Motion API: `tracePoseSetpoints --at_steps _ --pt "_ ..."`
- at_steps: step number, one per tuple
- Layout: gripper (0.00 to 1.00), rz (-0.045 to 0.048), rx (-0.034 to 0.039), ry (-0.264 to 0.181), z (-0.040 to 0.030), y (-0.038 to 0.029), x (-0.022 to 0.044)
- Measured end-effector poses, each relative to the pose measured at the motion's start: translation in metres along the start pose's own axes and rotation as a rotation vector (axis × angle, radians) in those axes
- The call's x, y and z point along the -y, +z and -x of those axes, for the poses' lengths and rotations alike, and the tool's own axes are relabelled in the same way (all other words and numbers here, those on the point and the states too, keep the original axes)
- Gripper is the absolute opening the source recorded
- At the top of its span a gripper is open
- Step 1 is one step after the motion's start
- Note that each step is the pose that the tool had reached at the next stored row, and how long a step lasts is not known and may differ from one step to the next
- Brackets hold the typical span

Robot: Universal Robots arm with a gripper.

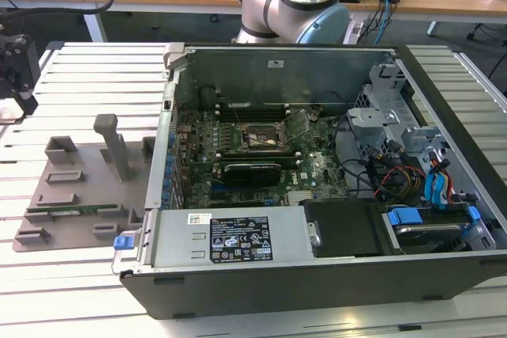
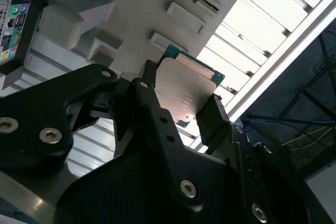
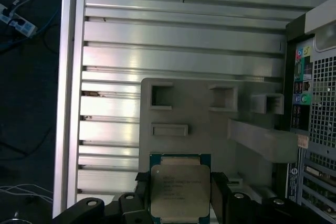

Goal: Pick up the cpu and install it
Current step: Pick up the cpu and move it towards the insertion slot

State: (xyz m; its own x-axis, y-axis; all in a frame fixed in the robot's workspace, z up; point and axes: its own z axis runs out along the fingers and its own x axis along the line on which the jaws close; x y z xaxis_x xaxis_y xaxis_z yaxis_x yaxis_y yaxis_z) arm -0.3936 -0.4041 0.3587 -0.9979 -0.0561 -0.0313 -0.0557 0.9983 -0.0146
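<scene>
Second wrist view shows gripper (image 2: 182, 98) clamping cpu (image 2: 190, 83).

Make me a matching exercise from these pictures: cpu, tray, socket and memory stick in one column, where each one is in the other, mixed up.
Things:
1. cpu
2. tray
3. socket
4. memory stick

Places:
A. inside the case
B. held in the gripper
C. lying in the tray
D. on the slatted table, beside the case

Pairs: 1-B, 2-D, 3-A, 4-C
</scene>
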Motion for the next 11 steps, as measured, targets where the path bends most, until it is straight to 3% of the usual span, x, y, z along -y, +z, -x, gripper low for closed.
tracePoseSetpoints --at_steps 3,9,10,11 --pt "0.55 -0.0003 0.0 0.0 0.0002 -0.0049 -0.0005" --pt "0.55 -0.0015 -0.0001 0.0 0.0009 -0.0242 -0.0015" --pt "0.55 -0.0016 -0.0001 0.0 0.0011 -0.031 -0.0016" --pt "0.55 -0.0014 0.0002 0.0 0.0011 -0.0317 -0.0017"
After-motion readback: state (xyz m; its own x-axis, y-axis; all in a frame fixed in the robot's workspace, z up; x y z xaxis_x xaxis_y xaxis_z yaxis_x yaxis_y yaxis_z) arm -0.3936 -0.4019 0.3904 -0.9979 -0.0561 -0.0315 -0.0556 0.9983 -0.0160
